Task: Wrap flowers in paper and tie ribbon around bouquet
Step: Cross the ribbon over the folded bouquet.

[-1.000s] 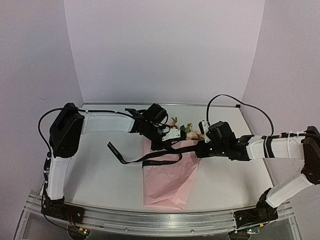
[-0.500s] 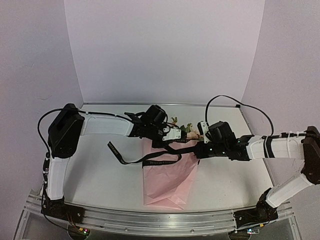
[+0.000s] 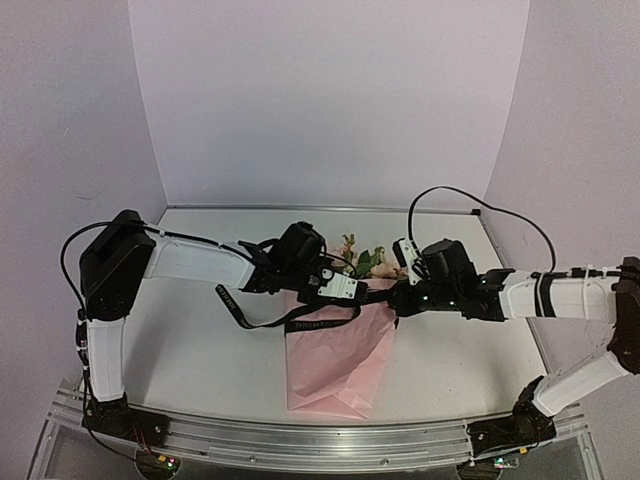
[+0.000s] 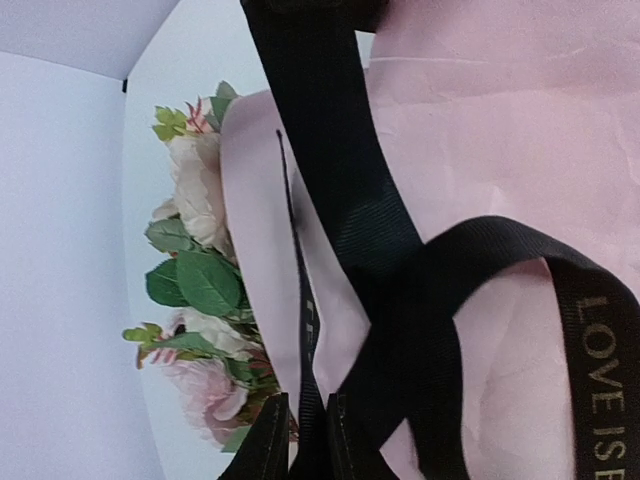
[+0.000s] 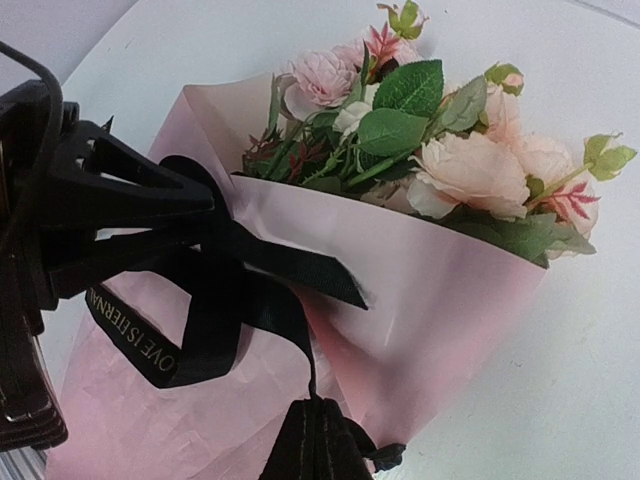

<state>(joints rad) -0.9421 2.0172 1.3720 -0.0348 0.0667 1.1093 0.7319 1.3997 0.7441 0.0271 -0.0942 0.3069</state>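
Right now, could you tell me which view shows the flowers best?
The right wrist view: the flowers sit large above the paper. The left wrist view catches them sideways, partly hidden; the top view shows them tiny.

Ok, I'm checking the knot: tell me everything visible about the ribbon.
The ribbon is narrow black woven fabric with pale lettering. It loops and crosses over the pink paper below the flowers. One tail trails left onto the table. The left gripper and right gripper each pinch a strand.
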